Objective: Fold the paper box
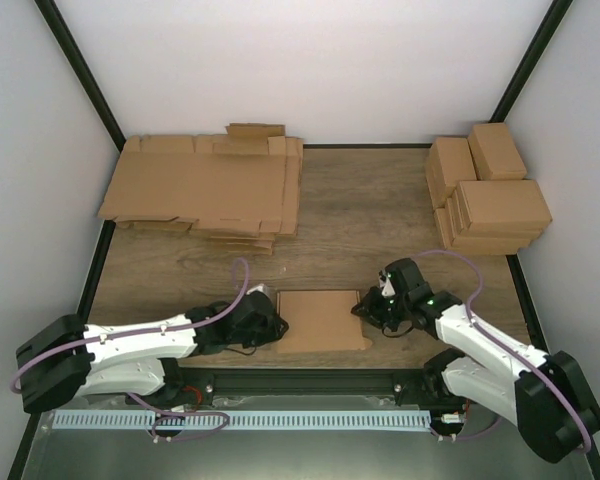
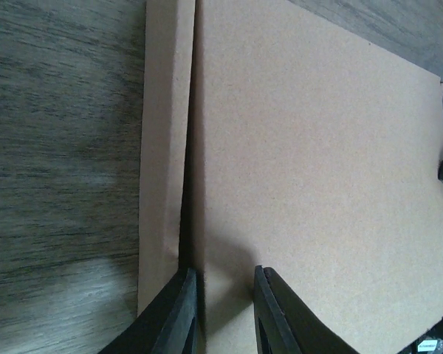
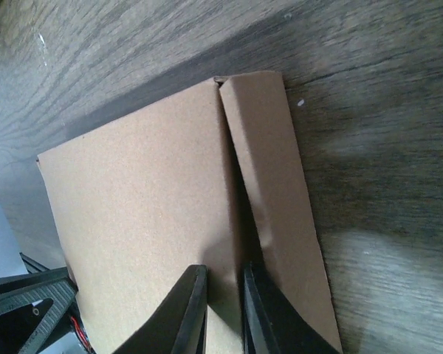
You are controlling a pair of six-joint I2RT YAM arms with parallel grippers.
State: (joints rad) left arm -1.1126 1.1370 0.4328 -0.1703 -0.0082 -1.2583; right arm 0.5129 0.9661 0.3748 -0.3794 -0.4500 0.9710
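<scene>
no readable text, labels or numbers anywhere

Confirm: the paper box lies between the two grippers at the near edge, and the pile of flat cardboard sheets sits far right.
One error: the pile of flat cardboard sheets sits far left, as the top external view shows. The paper box does lie between the left gripper and right gripper at the near edge.
</scene>
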